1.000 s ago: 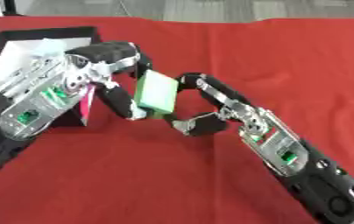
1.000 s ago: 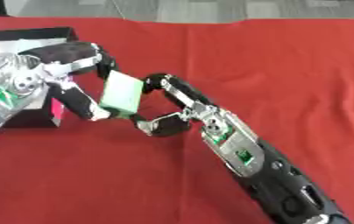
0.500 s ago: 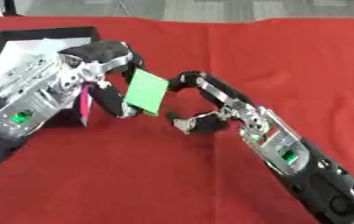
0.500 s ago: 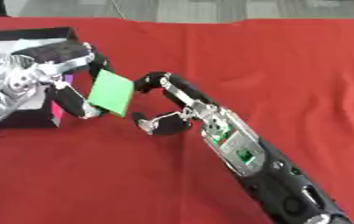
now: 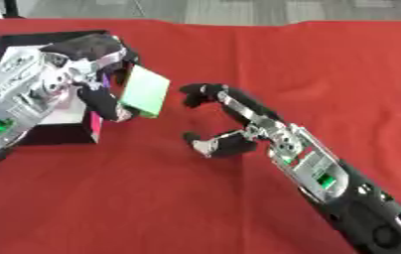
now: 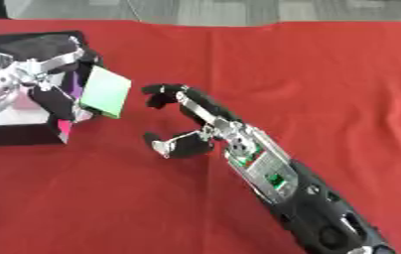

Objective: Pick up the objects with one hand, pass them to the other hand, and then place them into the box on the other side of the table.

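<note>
Left hand (image 5: 82, 74) has the green block (image 5: 146, 91), fingers curled round it, thumb under its lower edge. Block sits tilted, just at the 3 o'clock edge of the black box (image 5: 61, 133). Right hand (image 5: 230, 124) at 3 o'clock of the block, apart from it, fingers curved but holding nothing. Handover looks done; the drop is next. To do it well: carry the block toward 9 o'clock until fully over the box opening, clear the near wall, then open the fingers. Right hand should stay clear. Red table (image 5: 325, 64) otherwise.
</note>
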`<state>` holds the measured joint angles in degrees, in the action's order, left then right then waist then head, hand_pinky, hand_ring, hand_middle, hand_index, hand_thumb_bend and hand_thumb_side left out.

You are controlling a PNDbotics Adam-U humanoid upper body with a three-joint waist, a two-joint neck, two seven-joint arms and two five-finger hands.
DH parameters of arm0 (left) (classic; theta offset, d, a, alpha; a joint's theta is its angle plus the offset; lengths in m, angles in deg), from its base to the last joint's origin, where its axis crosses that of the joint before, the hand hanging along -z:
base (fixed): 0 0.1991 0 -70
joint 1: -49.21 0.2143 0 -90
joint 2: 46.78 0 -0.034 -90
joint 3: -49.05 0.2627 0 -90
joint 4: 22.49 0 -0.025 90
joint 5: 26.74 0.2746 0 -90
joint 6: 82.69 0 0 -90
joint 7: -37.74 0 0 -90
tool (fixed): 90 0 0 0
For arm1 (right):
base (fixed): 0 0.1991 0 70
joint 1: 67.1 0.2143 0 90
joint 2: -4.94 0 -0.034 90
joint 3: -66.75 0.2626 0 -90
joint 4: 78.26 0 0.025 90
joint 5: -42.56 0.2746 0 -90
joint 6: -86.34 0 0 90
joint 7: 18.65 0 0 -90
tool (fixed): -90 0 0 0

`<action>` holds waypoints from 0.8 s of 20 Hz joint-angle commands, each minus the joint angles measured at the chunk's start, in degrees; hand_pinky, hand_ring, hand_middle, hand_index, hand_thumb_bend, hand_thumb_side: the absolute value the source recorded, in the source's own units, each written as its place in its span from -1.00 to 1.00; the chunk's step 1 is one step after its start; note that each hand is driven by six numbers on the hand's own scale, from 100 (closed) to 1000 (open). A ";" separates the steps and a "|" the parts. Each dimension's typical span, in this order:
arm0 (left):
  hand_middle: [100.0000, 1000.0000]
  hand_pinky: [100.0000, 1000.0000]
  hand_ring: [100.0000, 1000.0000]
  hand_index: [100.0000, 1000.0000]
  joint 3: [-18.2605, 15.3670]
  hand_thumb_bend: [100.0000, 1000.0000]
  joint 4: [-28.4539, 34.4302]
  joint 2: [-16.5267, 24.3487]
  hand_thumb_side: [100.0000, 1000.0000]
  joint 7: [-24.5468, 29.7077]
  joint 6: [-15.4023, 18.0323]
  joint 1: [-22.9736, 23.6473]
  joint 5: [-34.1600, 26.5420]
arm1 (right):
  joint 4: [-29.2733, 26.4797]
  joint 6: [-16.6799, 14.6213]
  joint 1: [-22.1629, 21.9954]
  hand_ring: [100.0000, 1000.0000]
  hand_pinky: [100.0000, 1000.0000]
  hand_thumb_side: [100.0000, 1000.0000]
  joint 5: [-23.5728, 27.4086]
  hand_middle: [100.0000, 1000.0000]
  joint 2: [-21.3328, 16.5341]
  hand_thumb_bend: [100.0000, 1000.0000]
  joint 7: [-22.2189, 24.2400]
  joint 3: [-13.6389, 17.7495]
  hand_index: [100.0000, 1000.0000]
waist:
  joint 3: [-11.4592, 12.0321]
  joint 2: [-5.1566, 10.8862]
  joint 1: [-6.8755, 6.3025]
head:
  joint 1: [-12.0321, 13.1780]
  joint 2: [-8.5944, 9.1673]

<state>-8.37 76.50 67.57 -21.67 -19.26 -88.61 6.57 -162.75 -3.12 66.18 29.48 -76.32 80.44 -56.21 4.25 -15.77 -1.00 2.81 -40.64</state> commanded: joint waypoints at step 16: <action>-0.38 0.43 0.19 -0.44 -15.59 -0.63 -2.65 11.09 -1.00 -10.60 -7.24 9.69 -2.41 | -2.23 1.48 1.08 0.55 0.82 -1.00 0.85 0.41 -0.97 -0.61 -2.11 0.38 0.78 | 0.20 1.38 -0.17 | 0.74 1.13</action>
<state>-21.74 74.68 76.08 -31.01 -25.93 -78.45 4.42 -163.63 -1.69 66.25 29.89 -76.55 78.65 -56.20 4.33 -15.77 -0.98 3.39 -40.16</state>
